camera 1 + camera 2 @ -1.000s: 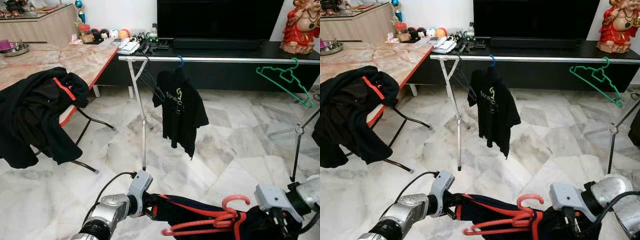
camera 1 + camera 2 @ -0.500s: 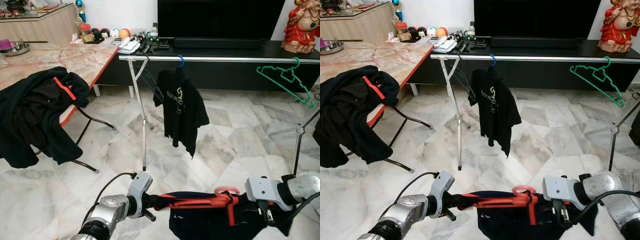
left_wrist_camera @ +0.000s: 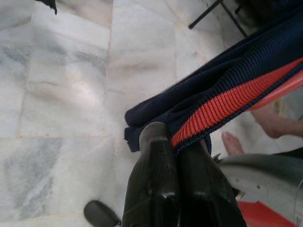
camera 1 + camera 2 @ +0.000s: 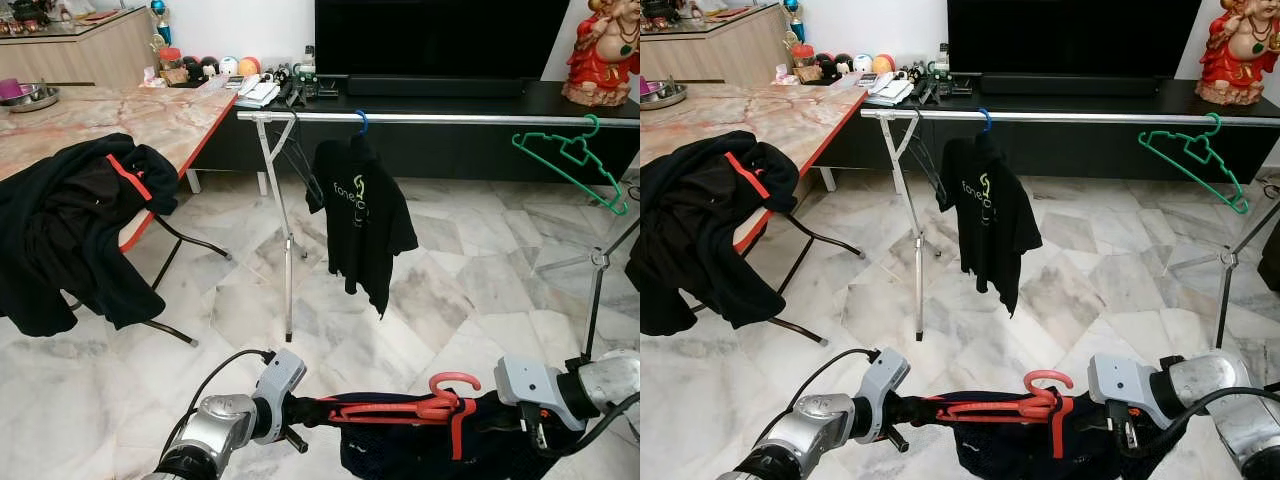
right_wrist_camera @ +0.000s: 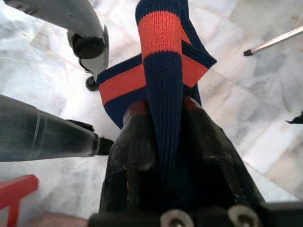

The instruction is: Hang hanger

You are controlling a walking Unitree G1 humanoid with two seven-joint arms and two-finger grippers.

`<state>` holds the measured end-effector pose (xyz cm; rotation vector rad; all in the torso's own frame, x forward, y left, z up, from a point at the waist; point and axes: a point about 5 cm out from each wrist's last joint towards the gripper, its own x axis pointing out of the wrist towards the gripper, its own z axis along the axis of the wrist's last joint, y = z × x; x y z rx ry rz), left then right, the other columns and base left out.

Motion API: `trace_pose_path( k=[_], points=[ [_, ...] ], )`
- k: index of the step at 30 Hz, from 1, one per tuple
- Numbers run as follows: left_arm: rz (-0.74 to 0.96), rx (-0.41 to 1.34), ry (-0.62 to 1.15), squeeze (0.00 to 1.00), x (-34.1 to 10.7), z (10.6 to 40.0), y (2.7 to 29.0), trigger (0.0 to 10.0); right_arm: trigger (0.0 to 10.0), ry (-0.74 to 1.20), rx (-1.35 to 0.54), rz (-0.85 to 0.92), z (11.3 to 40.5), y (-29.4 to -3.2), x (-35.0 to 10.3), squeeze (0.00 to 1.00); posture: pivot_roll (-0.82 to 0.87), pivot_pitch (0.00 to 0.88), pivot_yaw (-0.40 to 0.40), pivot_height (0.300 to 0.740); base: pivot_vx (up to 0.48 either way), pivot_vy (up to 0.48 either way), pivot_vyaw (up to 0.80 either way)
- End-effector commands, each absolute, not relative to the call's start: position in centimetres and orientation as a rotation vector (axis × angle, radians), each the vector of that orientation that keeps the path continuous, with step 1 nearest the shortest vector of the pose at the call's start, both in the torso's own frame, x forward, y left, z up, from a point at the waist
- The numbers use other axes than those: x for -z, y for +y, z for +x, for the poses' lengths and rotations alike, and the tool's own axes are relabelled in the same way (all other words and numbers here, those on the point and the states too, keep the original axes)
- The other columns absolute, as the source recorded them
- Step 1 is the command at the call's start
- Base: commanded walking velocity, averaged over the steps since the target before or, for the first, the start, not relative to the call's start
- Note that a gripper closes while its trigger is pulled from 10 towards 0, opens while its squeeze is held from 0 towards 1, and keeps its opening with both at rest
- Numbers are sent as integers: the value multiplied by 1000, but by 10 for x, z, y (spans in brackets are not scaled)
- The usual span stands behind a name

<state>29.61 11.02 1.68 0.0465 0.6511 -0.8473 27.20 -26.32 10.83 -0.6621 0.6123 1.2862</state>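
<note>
still short of the rail: the garment is held up, the hanging is yet to do

here the robot stands back from the drying rail (image 4: 440, 118), holding a red hanger (image 4: 410, 408) low in front of itself with a navy garment (image 4: 420, 450) draped on it. the left tool (image 3: 177, 184) is clamped tight on the red-striped hem at one end, and the right tool (image 5: 163, 156) is pinched on the same knit at the other, so the cloth is stretched level between the two arms. i'd say this is the carry step, with the hook upright and free.

next it needs to walk closer, lift the whole thing to rail height and drop the hook over the bar, likely in the bare stretch between the hanging black shirt (image 4: 360, 220) and the green hanger (image 4: 575, 160).

the head views give the rail, the gap and the table (image 4: 150, 110) with a dark jacket (image 4: 75, 230) slung over its edge; the wrist views show how the fingers bite the ribbed fabric, which the head views cannot settle.
</note>
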Motion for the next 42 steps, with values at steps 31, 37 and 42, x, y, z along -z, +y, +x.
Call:
trace_pose_path(
  k=[31,37,42],
  points=[
    [102,845,658,0,-16,294,122,0,0,775,-1057,-1023,274,-294,-89,0,-1,74,26,740,0,0,0],
    [52,853,604,0,-29,302,125,0,0,698,-1066,-976,279,-279,-83,0,9,74,30,740,0,0,0],
    [111,875,574,0,-29,302,123,0,0,644,-1117,-1008,285,-270,-95,0,2,71,32,740,0,0,0]
  ],
)
